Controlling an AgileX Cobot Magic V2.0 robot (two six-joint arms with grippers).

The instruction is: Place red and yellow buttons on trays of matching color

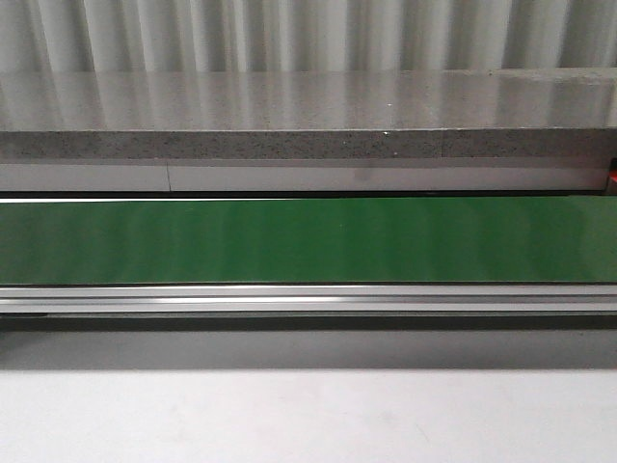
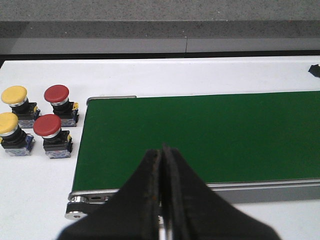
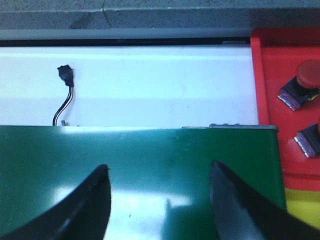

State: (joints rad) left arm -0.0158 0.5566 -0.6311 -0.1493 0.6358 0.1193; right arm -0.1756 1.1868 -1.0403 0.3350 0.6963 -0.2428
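In the left wrist view, two red buttons [image 2: 56, 93] [image 2: 47, 126] and two yellow buttons [image 2: 14, 95] [image 2: 8, 123] stand on the white table beside the end of the green belt [image 2: 200, 135]. My left gripper [image 2: 161, 150] is shut and empty over the belt's near edge. In the right wrist view, the red tray [image 3: 280, 75] holds one red button [image 3: 307, 74] and part of another [image 3: 310, 140]; a yellow tray [image 3: 302, 207] shows beside it. My right gripper [image 3: 159, 170] is open over the belt, holding nothing. Neither gripper shows in the front view.
The green conveyor belt [image 1: 308, 239] runs across the front view with a metal rail [image 1: 308, 299] before it and a grey stone ledge [image 1: 308, 116] behind. A black plug on a thin wire [image 3: 65, 75] lies on the white table beyond the belt.
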